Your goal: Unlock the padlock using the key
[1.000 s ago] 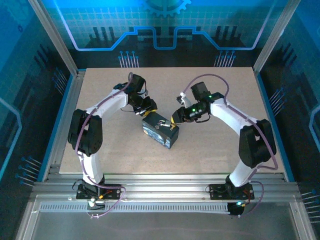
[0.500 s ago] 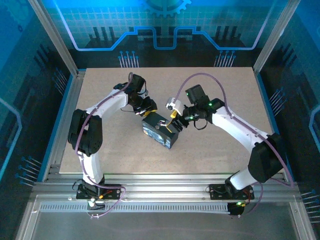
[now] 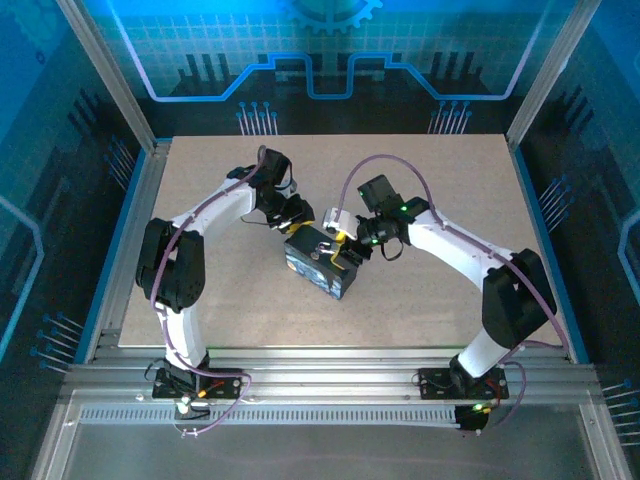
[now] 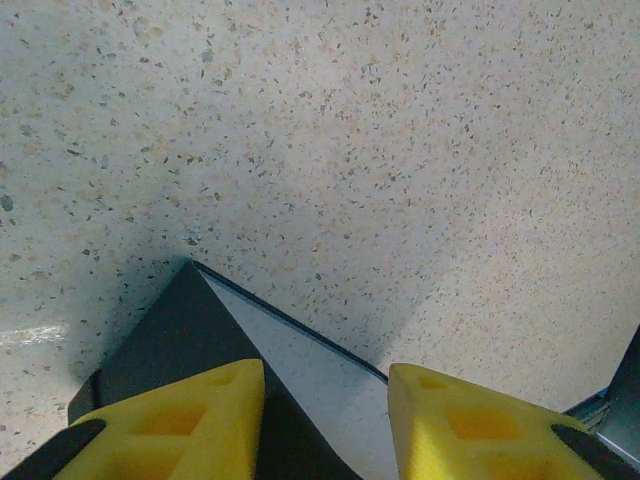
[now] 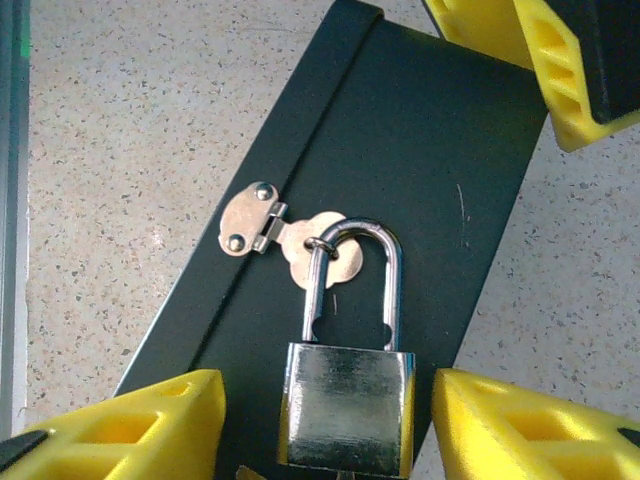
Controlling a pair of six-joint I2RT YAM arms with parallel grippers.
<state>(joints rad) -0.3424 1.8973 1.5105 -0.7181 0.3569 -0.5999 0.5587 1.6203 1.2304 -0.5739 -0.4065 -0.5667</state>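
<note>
The left arm (image 3: 215, 205) and right arm (image 3: 455, 243) each consist of white tubular links joined by black rounded joint housings. A purple cable (image 3: 383, 157) runs externally along each arm. The right wrist carries a green indicator light (image 3: 403, 208). The fingers (image 4: 165, 420) are yellow moulded plastic with recessed rectangular pockets.

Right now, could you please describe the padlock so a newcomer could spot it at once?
On the speckled table, find the dark rectangular tin box in the middle. On it lies the silvery padlock, its arched steel shackle hooked through the flat brassy hasp; unlike that thin plate, it has a shiny, blocky square body.
</note>
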